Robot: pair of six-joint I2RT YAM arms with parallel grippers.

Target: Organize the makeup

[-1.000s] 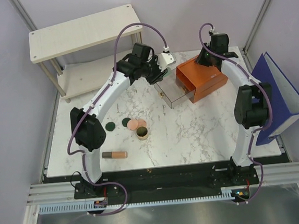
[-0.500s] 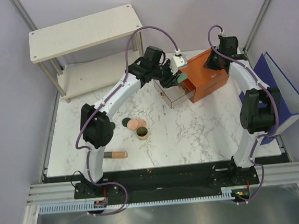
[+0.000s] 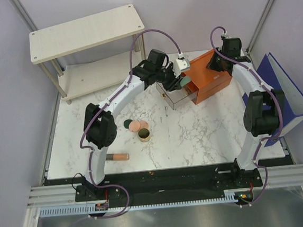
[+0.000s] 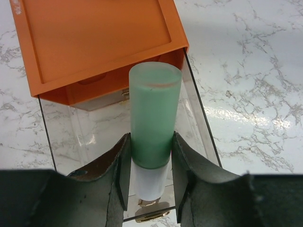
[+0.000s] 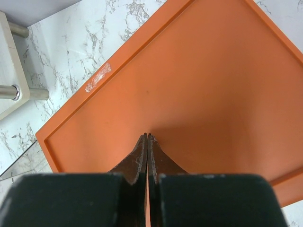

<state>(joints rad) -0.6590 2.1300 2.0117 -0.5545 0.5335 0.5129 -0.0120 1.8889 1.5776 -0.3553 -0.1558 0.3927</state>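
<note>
Mint-green tube (image 4: 154, 113) over the drawer (image 4: 202, 124).
Left gripper (image 4: 150, 147) clamps the tube above the clear drawer (1 o'clock on the desk (image 3: 196, 136)); right gripper (image 5: 147, 138), pinched shut on nothing, touches the orange box (image 5: 213, 85) top.

Top external: high behind, looking down over the bench (image 3: 196, 136).
Wrist views: close, facing the orange drawer box (image 4: 94, 42).
Shared: that box.

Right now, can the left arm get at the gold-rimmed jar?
Probably not yet: the left gripper is shut on the mint-green tube above the drawer, though the gold-rimmed jar itself stands uncovered.
</note>
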